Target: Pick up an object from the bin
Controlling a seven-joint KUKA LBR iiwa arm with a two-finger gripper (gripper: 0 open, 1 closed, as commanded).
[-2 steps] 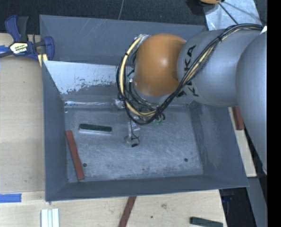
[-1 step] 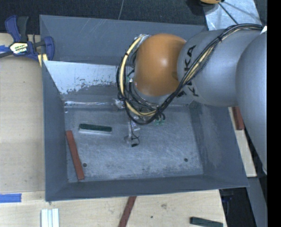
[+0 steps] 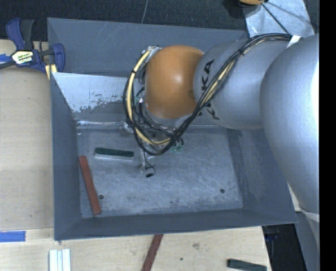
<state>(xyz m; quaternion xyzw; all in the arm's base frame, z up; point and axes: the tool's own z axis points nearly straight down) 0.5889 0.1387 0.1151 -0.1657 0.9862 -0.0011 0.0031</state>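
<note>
My gripper [image 3: 148,170] hangs low over the middle of the bin floor, mostly hidden under the arm's wrist. Just to its left lies a short dark green flat bar [image 3: 114,153], pointing left to right, its right end close to the gripper. A longer reddish-brown flat stick [image 3: 90,185] lies along the left wall of the bin floor, running from the middle down to the front left corner, well apart from the gripper.
The arm and its orange wrist cover with cables hang over the back middle and right of the bin. The sloped bin walls rise on all sides. The floor to the right of the gripper holds only a few small dark specks.
</note>
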